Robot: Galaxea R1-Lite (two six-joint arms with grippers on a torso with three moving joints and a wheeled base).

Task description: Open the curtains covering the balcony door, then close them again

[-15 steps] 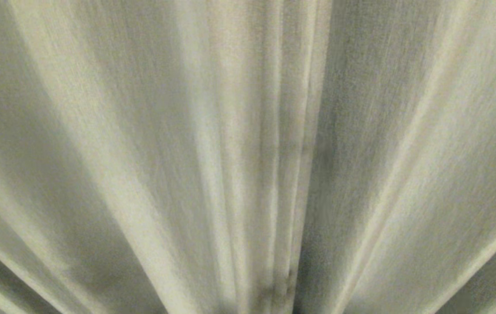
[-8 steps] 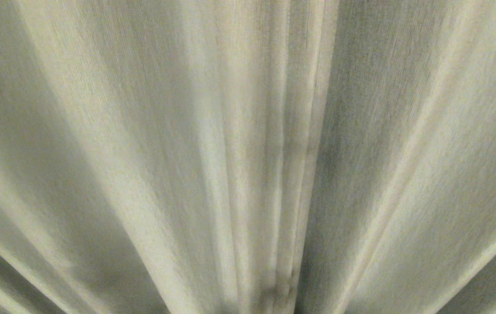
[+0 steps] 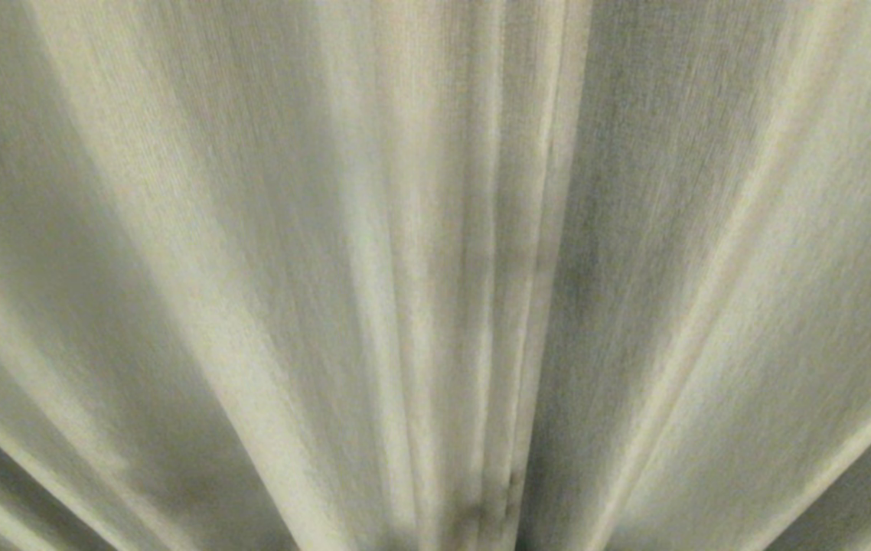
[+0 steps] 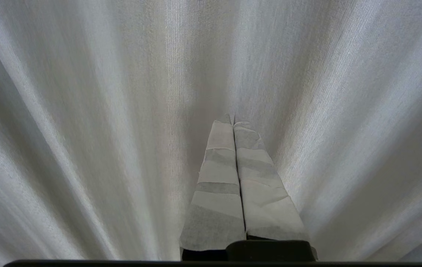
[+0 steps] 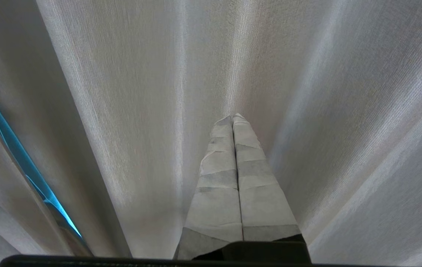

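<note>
Both claws checked: my left gripper [image 4: 233, 120] has its taped fingers [image 4: 220, 178] pressed flat together, gripping nothing, tips just short of the curtains [image 4: 103, 111]. My right gripper [image 5: 233, 118] reads the same, likewise before the curtains. Beyond it, a thin blue gap [image 5: 18, 152] shows between two folds. Cream folds fill my head view.

Cream-beige curtains [image 3: 252, 268] drawn shut, hanging in soft vertical folds; panels perhaps meeting mid-view.
</note>
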